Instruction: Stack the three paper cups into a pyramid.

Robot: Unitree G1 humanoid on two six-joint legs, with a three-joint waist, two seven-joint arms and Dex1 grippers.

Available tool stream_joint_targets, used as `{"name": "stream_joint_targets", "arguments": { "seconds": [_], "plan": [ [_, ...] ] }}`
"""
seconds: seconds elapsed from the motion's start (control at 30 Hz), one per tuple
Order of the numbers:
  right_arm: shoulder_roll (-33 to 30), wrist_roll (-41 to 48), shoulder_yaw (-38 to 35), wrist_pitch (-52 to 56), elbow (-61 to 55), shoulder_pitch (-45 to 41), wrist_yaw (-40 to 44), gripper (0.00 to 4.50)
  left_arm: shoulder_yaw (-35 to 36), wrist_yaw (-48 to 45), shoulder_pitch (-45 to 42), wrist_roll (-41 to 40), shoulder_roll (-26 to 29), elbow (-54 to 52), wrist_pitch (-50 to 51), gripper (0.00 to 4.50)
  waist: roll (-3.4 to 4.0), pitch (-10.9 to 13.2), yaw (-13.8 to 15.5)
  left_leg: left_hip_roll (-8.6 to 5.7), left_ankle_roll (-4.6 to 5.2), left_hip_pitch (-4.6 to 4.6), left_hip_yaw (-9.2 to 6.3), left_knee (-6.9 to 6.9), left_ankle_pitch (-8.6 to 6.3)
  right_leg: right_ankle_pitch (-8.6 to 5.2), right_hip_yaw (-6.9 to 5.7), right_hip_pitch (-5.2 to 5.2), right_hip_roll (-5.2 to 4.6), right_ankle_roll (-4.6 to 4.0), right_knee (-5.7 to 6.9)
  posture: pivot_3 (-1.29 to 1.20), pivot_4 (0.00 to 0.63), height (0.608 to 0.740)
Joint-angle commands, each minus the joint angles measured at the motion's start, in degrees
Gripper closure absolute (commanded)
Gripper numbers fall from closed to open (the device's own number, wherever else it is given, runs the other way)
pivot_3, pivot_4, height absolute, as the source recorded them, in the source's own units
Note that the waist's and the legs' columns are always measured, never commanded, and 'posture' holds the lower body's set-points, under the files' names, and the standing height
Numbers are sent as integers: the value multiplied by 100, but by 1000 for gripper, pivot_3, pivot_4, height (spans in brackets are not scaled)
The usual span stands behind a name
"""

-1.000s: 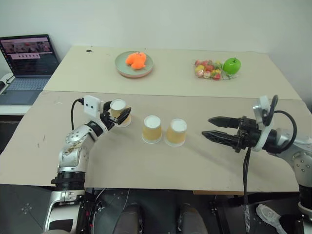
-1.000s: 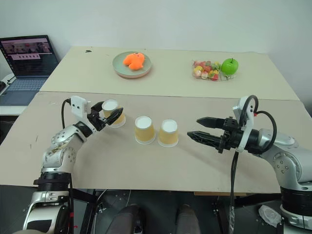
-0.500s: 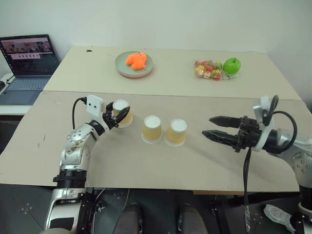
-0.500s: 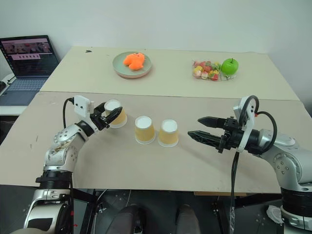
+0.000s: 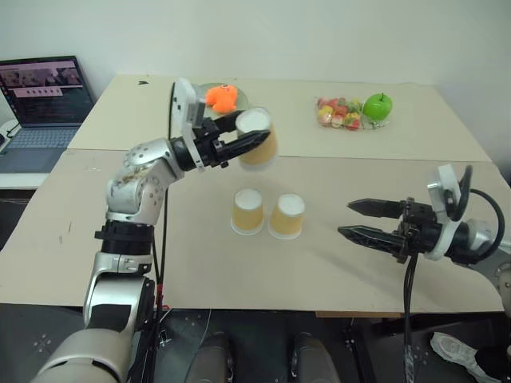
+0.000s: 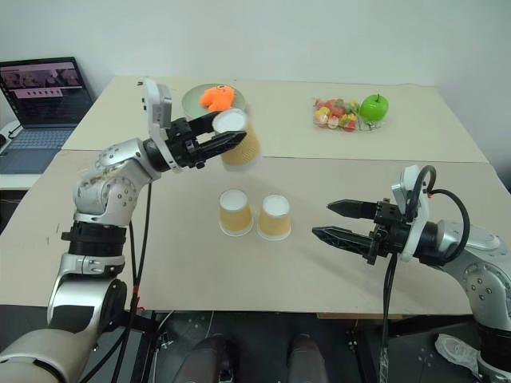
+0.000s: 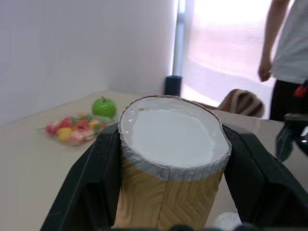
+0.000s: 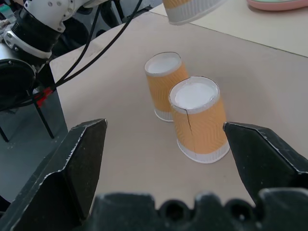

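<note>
Two paper cups (image 5: 267,214) stand inverted, close together, ahead of the right gripper (image 5: 355,219), jaws wide apart; left gripper (image 5: 254,142), jaws clamped on the third cup (image 5: 259,137), holds it above them.

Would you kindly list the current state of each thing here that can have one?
Left gripper: shut on the lifted cup.
Lifted cup: held off the table, base up.
Two lower cups: upside down, side by side on the table.
Right gripper: open, holding nothing.
Laptop: open, screen lit.
</note>
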Motion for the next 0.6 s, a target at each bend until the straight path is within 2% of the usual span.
{"name": "stream_joint_targets", "arguments": {
  "seconds": [0.03, 0.23, 0.6],
  "plan": [
    [-20, 121, -297, -72, -317, 128, -123, 0, -199, -529, -215, -157, -21, -6, 228, 1989, 0, 0, 7, 0, -1, 0, 0, 0, 0, 0, 0, 0, 0, 0, 0, 0, 150, 673],
    [21, 278, -536, -61, -532, 445, -330, 0, -514, -849, -116, 119, -81, 127, 76, 1989, 0, 0, 25, -3, -2, -3, 1, 0, 1, 0, 2, 0, 0, 0, -8, 0, 150, 673],
    [14, 326, -560, -151, -662, 651, -414, 0, -424, -1056, -188, 422, 46, 651, -182, 1989, -1, 0, 23, -2, 23, -1, 0, 0, -13, 0, 3, 0, 0, 0, -6, 0, 150, 673]
  ]
}}
